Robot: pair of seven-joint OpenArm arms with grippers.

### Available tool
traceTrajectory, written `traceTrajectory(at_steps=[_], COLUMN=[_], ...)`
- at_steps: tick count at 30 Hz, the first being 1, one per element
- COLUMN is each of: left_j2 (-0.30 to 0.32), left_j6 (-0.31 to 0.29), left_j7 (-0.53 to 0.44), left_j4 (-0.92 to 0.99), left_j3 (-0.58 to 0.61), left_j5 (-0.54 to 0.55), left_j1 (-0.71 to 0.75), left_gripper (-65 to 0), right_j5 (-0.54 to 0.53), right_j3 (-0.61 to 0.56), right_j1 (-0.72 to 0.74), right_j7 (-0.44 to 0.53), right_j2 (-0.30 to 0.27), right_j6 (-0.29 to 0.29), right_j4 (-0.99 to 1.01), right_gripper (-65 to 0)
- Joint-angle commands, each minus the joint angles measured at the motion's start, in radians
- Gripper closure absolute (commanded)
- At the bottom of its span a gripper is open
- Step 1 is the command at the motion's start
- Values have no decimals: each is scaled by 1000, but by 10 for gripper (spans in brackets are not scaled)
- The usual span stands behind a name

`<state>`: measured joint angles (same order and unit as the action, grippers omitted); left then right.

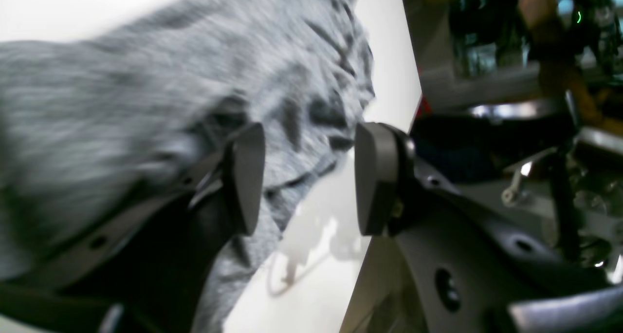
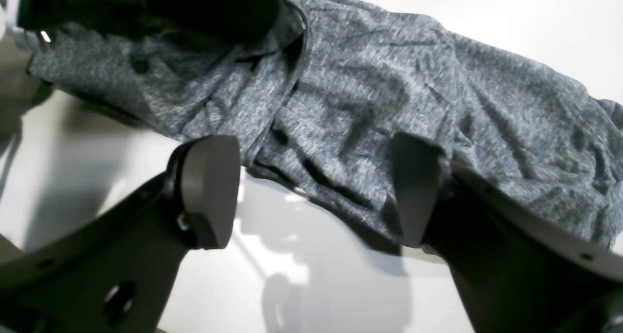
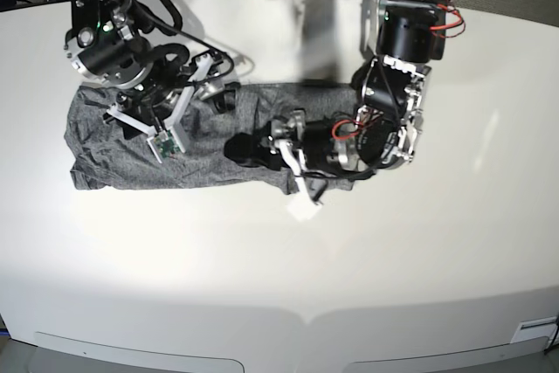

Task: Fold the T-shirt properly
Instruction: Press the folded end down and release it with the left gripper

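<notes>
Step judged: both arms positioned at shirt, no edge gripped yet; fold already begun.

Right gripper [image 2: 311, 192]: jaws spread wide, nothing held, T-shirt [image 2: 370, 104] bunched just beyond fingertips on white table [image 2: 121, 177].

Left gripper [image 1: 309, 177]: jaws apart, cloth seen behind gap, no clamp seen.

Next move judged: hem pinched.

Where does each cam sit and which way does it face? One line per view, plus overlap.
Left wrist: on the left arm, looking past its open left gripper at the T-shirt edge and table.
Right wrist: behind the open right gripper, facing crumpled shirt.
Base: overhead, looking down on both arms, the shirt between them.
Shared: all three show the T-shirt and the white table.
</notes>
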<state>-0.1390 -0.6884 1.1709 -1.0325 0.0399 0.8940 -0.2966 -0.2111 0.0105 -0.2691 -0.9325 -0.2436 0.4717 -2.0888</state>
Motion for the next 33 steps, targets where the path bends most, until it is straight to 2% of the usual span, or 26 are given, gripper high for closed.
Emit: traceTrajectory(at_steps=[1, 6, 9, 11, 14, 17, 18, 24, 27, 33], left_j2=[-11, -8, -8, -8, -8, -8, -8, -10, -11, -11], left_j6=[-10, -10, -10, -10, 43, 187, 206, 225, 225, 225], left_j7=[3, 45, 60, 61, 31, 6, -1, -90, -143, -185], left_j4=[-21, -158, -289, -355, -386, -386, -385, -385, -385, -385], left_j3=[11, 13, 13, 13, 13, 13, 14, 14, 17, 64], left_j5=[29, 8, -42, -116, -289, -419, -428, -425, -411, -417], left_j1=[-32, -35, -32, -29, -14, 17, 30, 104, 132, 136], left_gripper=[-291, -290, -290, -290, -290, -290, -290, -290, -290, -290], right_j5=[-2, -2, -2, -2, -2, -2, -2, -2, -2, -2], right_j3=[3, 3, 3, 3, 3, 3, 3, 3, 3, 3], right_j1=[9, 9, 9, 9, 8, 8, 8, 8, 8, 8], right_j7=[21, 37, 50, 51, 50, 50, 50, 50, 50, 50], right_j2=[-6, -6, -5, -5, -5, -5, -5, -5, -5, -5], right_j6=[0, 0, 0, 0, 0, 0, 0, 0, 0, 0], right_j4=[-21, -21, -21, -21, -21, -21, -21, -21, -21, -21], right_gripper=[-470, -470, -470, -470, -470, -470, -470, -470, -470, -470])
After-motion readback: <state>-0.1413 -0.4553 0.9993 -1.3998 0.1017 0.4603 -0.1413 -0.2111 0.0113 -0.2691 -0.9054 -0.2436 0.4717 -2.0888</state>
